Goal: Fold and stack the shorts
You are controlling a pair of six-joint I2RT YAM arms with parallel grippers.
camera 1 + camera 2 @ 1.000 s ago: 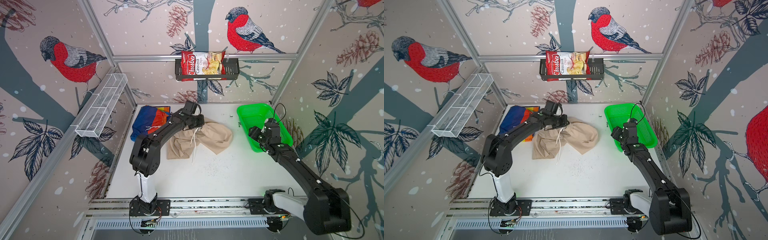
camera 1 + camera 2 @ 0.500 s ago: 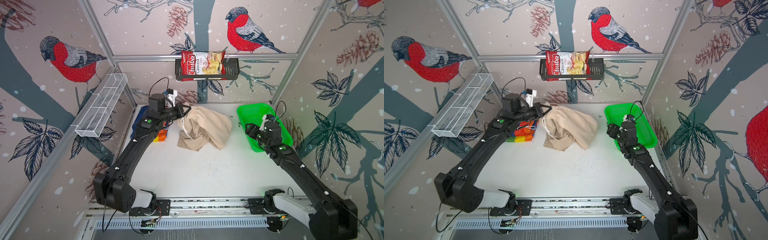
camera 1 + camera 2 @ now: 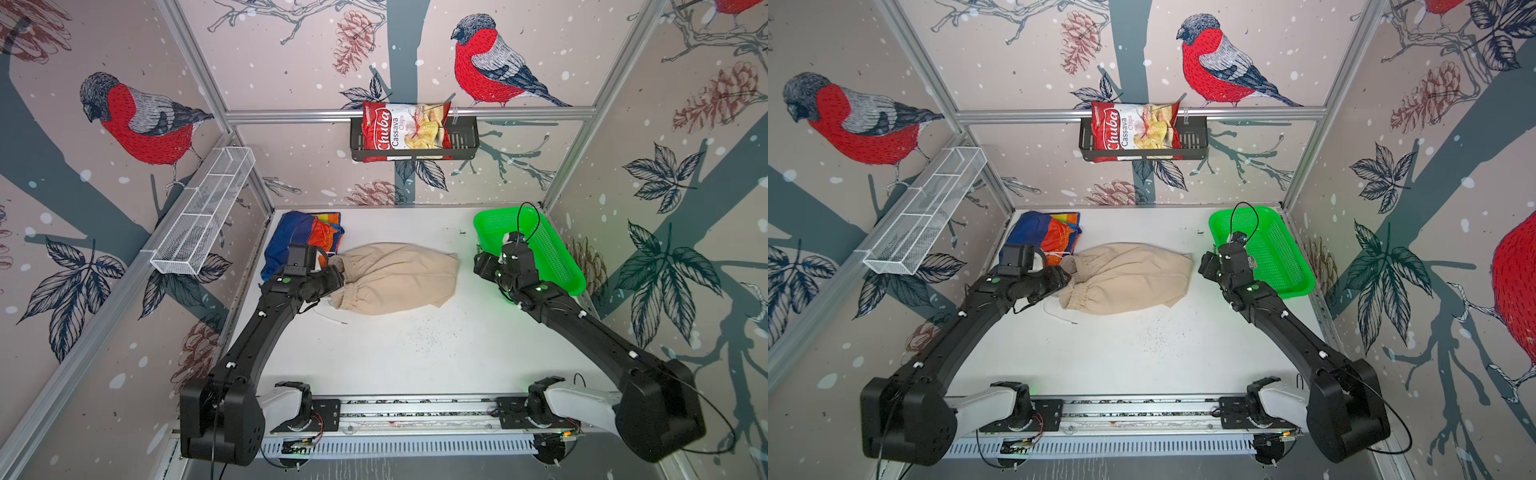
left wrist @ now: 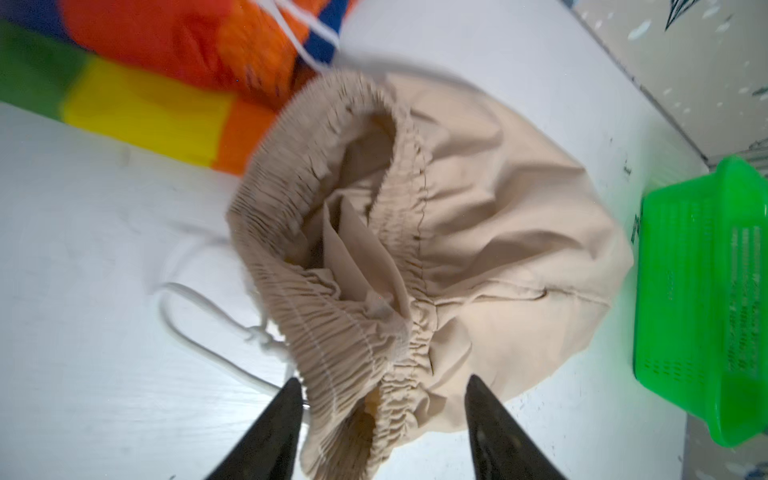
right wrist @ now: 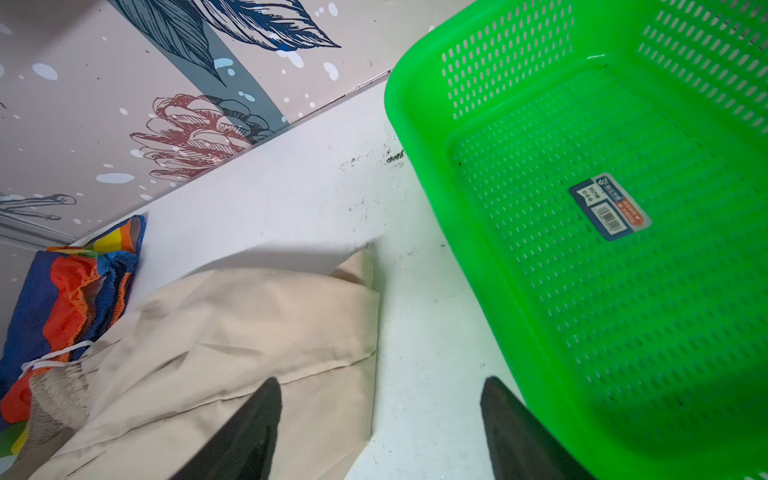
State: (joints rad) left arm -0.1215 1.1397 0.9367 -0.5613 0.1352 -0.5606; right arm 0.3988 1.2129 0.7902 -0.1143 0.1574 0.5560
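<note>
- Table (image 3: 374,357): white, and it carries both pairs of shorts and a basket.
- Beige shorts (image 3: 399,278): they lie flat-ish in the middle towards the back, in both top views. The gathered waistband points left and gapes open, and the leg hems point towards the basket.
- Basket (image 3: 550,249): green mesh, at the back right corner, just beside the hems but apart from them.
- Striped shorts (image 3: 299,237): bunched in the back left corner, touching the beige waistband; the pairs are not stacked.
- Left gripper (image 4: 380,380): jaws apart, with the waistband lying between the fingers; no squeeze shows.
- Right gripper (image 5: 380,384): jaws wide and holding nothing, well above the table between the hems and the basket.
- Drawstring (image 4: 199,316): white, looping loose on the table beside the waistband.
</note>
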